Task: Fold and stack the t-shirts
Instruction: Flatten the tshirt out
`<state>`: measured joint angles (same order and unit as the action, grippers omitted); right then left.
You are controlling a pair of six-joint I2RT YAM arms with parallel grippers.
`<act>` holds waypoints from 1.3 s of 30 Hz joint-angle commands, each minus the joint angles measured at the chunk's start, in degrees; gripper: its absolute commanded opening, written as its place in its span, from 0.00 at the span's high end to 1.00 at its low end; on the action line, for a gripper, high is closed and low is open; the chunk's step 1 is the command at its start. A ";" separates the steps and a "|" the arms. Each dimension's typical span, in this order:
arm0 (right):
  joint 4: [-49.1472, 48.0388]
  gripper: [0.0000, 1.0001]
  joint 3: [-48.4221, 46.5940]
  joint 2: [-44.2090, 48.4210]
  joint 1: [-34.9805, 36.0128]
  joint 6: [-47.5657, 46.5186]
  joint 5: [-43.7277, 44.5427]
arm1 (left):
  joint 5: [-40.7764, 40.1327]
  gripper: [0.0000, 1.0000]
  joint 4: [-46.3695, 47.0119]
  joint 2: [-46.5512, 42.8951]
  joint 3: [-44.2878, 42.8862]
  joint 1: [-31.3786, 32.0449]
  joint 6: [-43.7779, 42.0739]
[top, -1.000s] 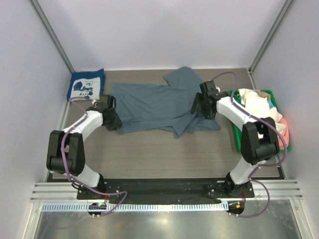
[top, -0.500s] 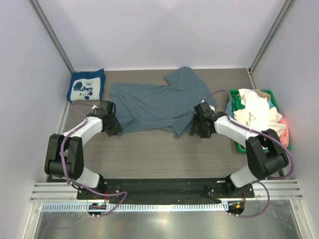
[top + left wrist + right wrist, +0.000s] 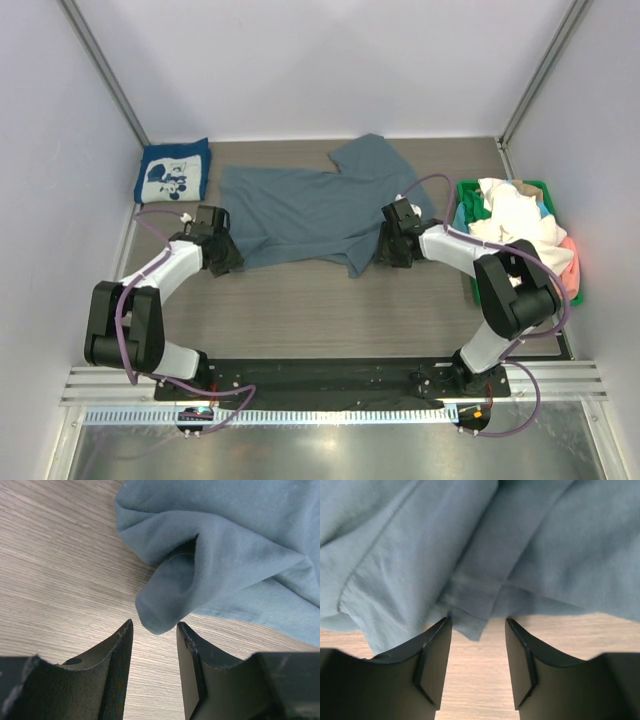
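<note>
left gripper (image 3: 154,630) and right gripper (image 3: 477,625) both part-open, empty, poised at near hem of slate-blue t-shirt (image 3: 305,212); should push further onto cloth, then pinch both together

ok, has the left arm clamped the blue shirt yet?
No, the left jaws stand open, a fold of the blue shirt just reaching between their tips.

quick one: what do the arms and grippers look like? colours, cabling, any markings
The left arm and right arm have white link shells with bulky black joints. A purple cable loops loosely along each. The left gripper and right gripper have matte black fingers tapering to thin tips. The bases sit on a black plate. No markings are visible.
</note>
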<state>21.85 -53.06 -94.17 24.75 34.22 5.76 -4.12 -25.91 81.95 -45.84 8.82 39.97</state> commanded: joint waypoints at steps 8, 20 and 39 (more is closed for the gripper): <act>-2.69 0.74 -1.00 -1.81 0.03 0.24 -1.27 | -0.98 0.59 2.53 -0.39 1.20 -0.21 -0.59; 3.90 0.99 3.48 12.76 0.03 0.41 -2.15 | -0.27 0.72 0.95 -3.90 1.72 -0.29 -0.06; 27.45 0.99 7.09 53.63 0.03 6.56 2.68 | -2.47 0.83 -11.08 -23.06 4.71 -0.47 1.52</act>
<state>42.59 -45.87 -46.15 24.75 37.80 5.98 -4.86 -33.30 61.82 -42.35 8.73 40.53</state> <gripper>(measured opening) 0.079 0.147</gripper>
